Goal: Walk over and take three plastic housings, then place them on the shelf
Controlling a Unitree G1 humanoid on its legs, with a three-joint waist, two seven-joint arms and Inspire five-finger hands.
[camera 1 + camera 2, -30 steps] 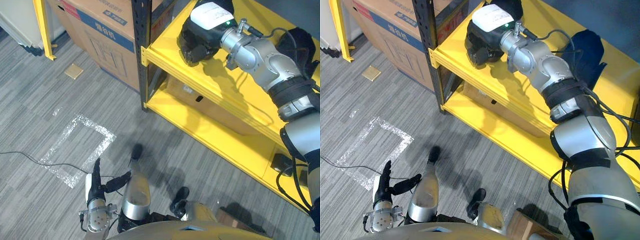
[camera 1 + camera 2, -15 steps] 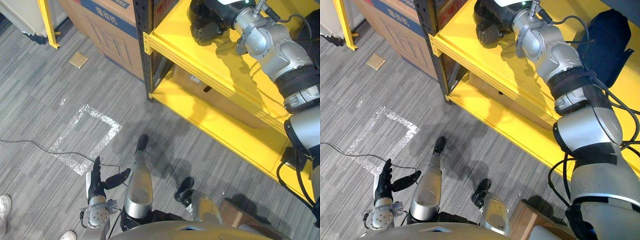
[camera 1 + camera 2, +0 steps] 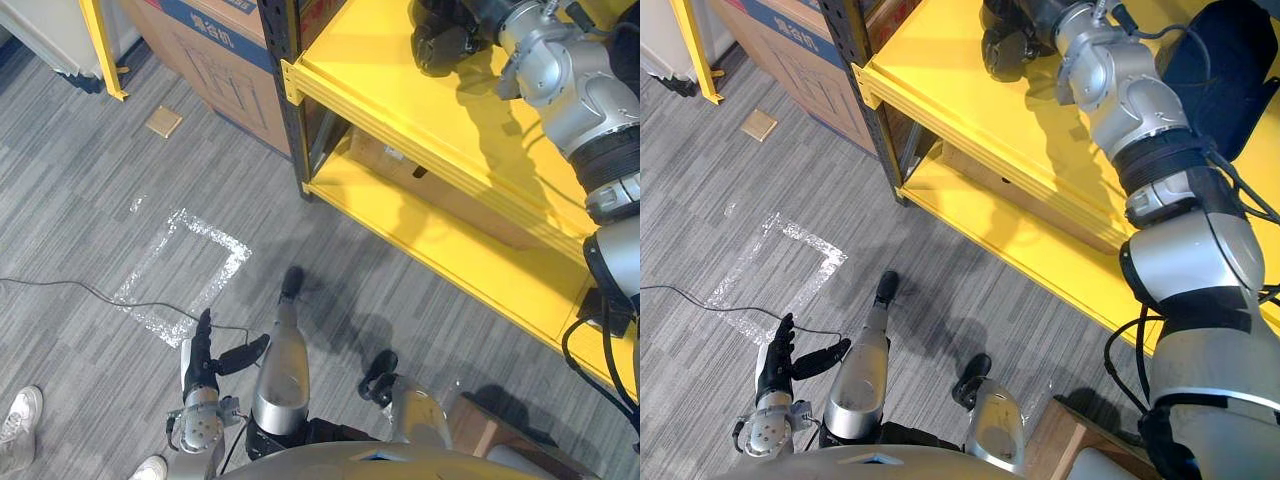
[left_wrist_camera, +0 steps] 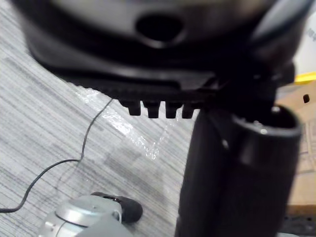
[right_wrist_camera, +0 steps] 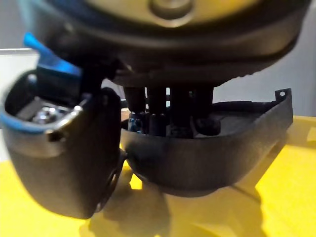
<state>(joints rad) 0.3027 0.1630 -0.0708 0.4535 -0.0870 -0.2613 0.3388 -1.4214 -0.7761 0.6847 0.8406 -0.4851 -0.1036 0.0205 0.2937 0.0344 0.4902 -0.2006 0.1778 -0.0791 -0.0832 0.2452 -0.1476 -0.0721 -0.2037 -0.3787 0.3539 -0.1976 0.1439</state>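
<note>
My right hand [image 3: 452, 38] reaches over the top deck of the yellow shelf [image 3: 400, 100]. It is shut on a black plastic housing [image 5: 197, 163]. In the right wrist view the fingers [image 5: 170, 106] curl into the housing's hollow and the thumb [image 5: 64, 158] presses its outer wall, with the yellow deck just beneath. How many housings it holds I cannot tell. My left hand [image 3: 200, 352] hangs low over the grey carpet, open and holding nothing, with straight fingers and the thumb [image 4: 232, 173] standing out.
The black shelf post [image 3: 290, 90] stands at the near corner. A lower yellow deck [image 3: 470, 270] holds a cardboard box [image 3: 440, 190]. Large cartons [image 3: 210, 50] stand beside the shelf, and a dark blue bundle [image 3: 1225, 45] lies on the top deck. A person's shoes [image 3: 20, 425] show nearby.
The camera has shifted. My right hand has carried the housing further in over the top deck, away from the corner post. A person's shoes have come into view.
</note>
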